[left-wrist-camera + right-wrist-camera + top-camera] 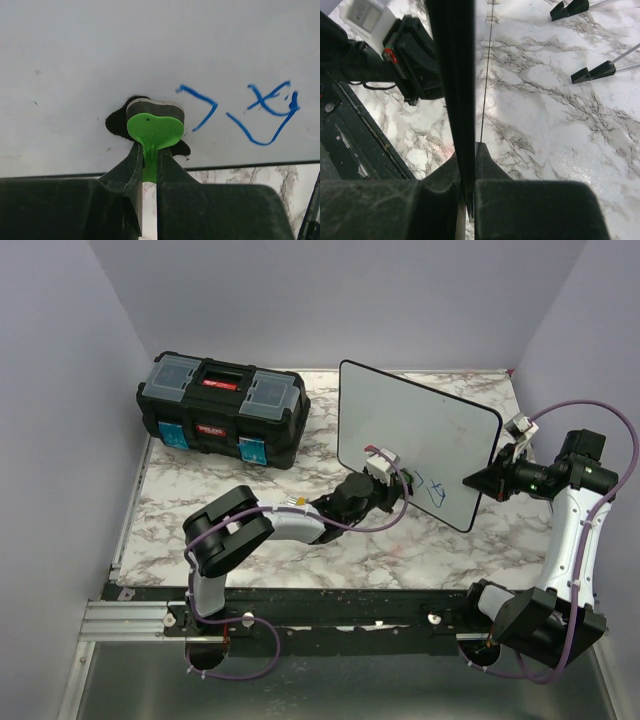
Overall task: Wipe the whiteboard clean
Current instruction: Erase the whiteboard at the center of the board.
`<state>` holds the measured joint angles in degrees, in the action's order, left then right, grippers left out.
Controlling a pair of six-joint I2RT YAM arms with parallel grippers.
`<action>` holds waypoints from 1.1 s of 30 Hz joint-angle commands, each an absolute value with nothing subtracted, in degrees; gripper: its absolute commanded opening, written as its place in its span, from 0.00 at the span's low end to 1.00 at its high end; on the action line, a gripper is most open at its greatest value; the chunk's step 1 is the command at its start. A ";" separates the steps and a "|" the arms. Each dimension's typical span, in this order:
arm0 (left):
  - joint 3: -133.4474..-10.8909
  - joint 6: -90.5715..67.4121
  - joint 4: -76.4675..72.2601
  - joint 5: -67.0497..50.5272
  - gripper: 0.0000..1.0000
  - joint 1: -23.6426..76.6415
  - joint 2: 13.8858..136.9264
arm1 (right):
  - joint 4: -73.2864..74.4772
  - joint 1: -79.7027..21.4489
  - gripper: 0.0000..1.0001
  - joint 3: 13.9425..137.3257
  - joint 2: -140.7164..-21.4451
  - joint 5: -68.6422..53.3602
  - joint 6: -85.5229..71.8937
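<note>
The whiteboard (415,435) stands tilted upright on the marble table, with blue marker lettering (428,488) near its lower edge. My left gripper (398,485) is shut on a small green-handled eraser (154,129) and presses its grey pad against the board, just left of the blue lettering (260,112). My right gripper (487,480) is shut on the whiteboard's right rim (454,75), seen edge-on as a black strip between the jaws.
A black toolbox (222,408) with blue latches sits at the back left of the table. The board's black feet (592,73) rest on the marble behind it. The left arm (395,55) shows beyond the rim in the right wrist view.
</note>
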<state>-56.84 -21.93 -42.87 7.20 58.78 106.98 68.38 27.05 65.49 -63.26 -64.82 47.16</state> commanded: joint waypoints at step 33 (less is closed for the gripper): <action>-61.93 -19.41 -38.03 6.76 0.00 61.85 107.42 | 73.37 25.85 0.01 65.65 -60.96 -76.99 44.78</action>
<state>-59.46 -21.21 -39.27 6.31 60.97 107.59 67.70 27.07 65.49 -62.89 -64.40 47.03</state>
